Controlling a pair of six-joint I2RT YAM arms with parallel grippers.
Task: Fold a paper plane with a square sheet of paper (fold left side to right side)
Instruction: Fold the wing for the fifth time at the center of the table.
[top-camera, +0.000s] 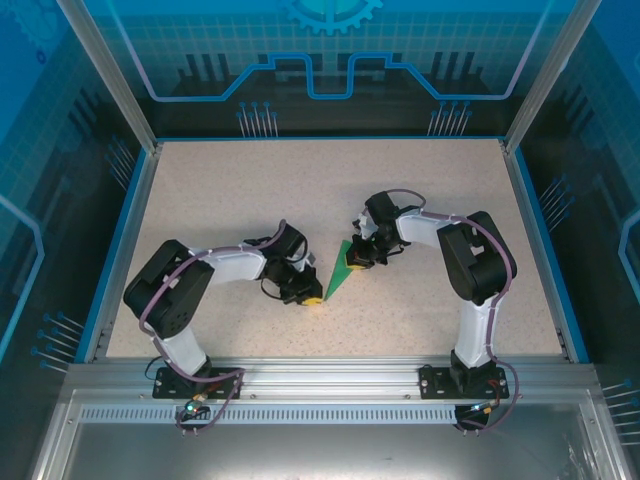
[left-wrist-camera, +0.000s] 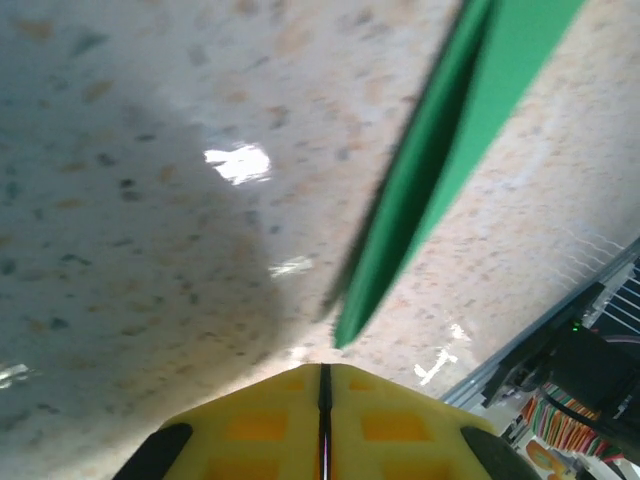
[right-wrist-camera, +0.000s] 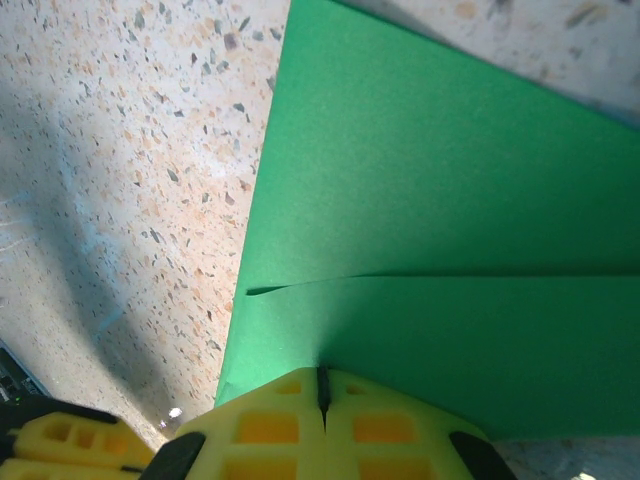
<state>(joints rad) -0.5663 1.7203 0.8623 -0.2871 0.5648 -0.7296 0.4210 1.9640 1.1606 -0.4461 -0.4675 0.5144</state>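
The paper plane (top-camera: 340, 272) is pressed under the closed right gripper (right-wrist-camera: 322, 385); its tip could be shoved askew by the closed, empty left gripper (left-wrist-camera: 323, 385) nearby.

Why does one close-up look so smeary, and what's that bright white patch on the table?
Left wrist view: the green paper is blurred, probably from the gripper's motion; the white patch is lamp glare on the table, and a broad shadow darkens the lower left. Right wrist view: the green paper is sharp, with crisp fold edges. Top view: evenly lit and clear.
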